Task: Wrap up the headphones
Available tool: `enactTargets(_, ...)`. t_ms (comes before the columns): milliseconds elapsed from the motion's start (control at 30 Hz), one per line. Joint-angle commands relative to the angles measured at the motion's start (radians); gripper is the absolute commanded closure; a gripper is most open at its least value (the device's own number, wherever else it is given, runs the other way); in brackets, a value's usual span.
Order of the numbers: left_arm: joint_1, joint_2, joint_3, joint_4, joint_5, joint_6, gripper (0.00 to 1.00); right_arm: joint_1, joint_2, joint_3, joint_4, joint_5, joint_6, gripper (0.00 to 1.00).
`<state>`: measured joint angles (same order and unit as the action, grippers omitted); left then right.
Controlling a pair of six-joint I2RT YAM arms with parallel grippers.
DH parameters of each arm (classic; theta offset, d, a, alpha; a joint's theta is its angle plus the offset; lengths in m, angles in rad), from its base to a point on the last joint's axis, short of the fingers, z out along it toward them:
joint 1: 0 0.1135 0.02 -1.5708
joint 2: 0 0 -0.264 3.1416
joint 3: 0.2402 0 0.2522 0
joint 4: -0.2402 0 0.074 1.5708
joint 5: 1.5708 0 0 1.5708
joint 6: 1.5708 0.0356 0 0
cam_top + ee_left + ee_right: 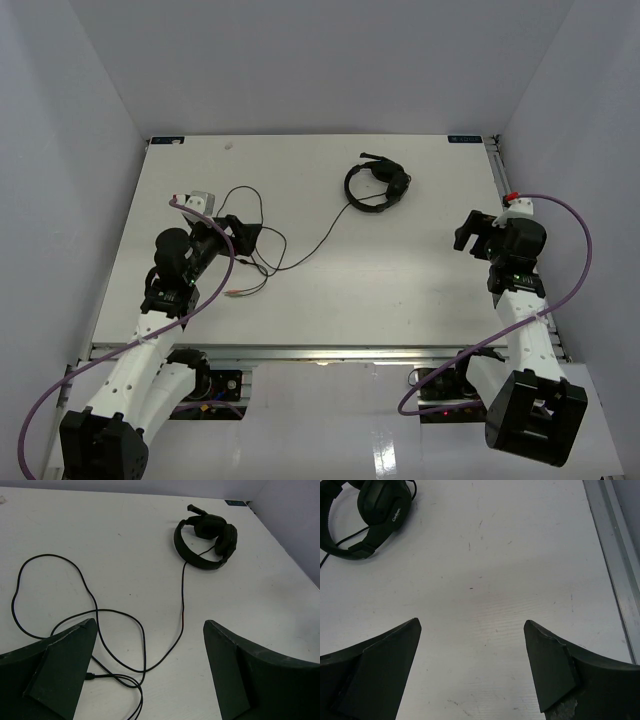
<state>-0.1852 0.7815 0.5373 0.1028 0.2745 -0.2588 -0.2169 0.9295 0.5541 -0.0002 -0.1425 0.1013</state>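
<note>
Comparison of views: whole layout only from the top camera, with headphones (376, 187) flat on the far centre-right of the table (400, 290), well apart from both arms. Reddish plug (235, 292) seen from there alone, lying near the left arm on the near side. From the left wrist, a closer look at the cable (182, 595): straight run down from the headphones (206, 541), then loose overlapping loops spread across the left side, some passing under and between the fingers. Short boom stub (196, 509) on the far earcup clear in this view and the top one. From the right wrist, just one earcup and part of the headband (367, 517) at the top left corner, white lettering on the cup too small to read, plus a metal rail (615, 565) along the table's right edge. Left gripper (150, 624) spread wide, holding nothing, poised over the cable loops; not touching them. Right gripper (472, 622) likewise wide apart, empty, over bare table. Headphones black, headband curved, cups folded close together, cable unwound.
</note>
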Motion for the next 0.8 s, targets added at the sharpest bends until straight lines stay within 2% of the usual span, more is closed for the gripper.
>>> enactTargets(0, 0.002, -0.017, 0.000, 0.018, 0.019, 0.012, 0.02, -0.008, -0.014, 0.041, 0.029, -0.083, -0.015, 0.10)
enactTargets(100, 0.002, -0.017, 0.000, 0.018, 0.019, 0.012, 0.02, -0.007, -0.021, 0.009, 0.045, -0.207, -0.143, 0.10)
enactTargets(133, 0.001, -0.016, 0.000, 0.018, 0.021, 0.010, 0.02, -0.006, -0.016, 0.010, 0.045, -0.291, -0.225, 0.10)
enactTargets(167, 0.001, -0.016, 0.000, 0.018, 0.023, 0.012, 0.02, -0.006, -0.007, 0.025, -0.006, -0.446, -0.298, 0.10)
enactTargets(200, 0.002, -0.016, 0.001, 0.020, 0.024, 0.012, 0.02, 0.012, 0.006, 0.047, -0.067, -0.534, -0.380, 0.10)
enactTargets(233, 0.003, -0.014, 0.001, 0.020, 0.027, 0.011, 0.02, 0.040, 0.045, 0.080, -0.132, -0.554, -0.499, 0.10)
enactTargets(267, 0.003, -0.012, 0.002, 0.020, 0.030, 0.010, 0.02, 0.095, 0.088, 0.134, -0.206, -0.502, -0.548, 0.10)
enactTargets(367, 0.001, -0.010, 0.003, 0.020, 0.034, 0.010, 0.02, 0.271, 0.206, 0.274, -0.371, -0.420, -0.612, 0.10)
enactTargets(433, 0.003, -0.008, 0.001, 0.020, 0.029, 0.013, 0.02, 0.337, 0.258, 0.325, -0.374, -0.383, -0.538, 0.10)
enactTargets(500, 0.003, -0.004, 0.001, 0.015, 0.022, 0.018, 0.02, 0.436, 0.350, 0.368, -0.313, -0.284, -0.429, 0.10)
enactTargets(633, 0.003, 0.002, 0.004, 0.006, 0.014, 0.024, 0.02, 0.482, 0.585, 0.572, -0.303, -0.167, -0.207, 0.09)
enactTargets(767, 0.001, 0.002, 0.006, 0.002, 0.002, 0.032, 0.02, 0.503, 0.784, 0.804, -0.339, -0.087, 0.099, 0.01)
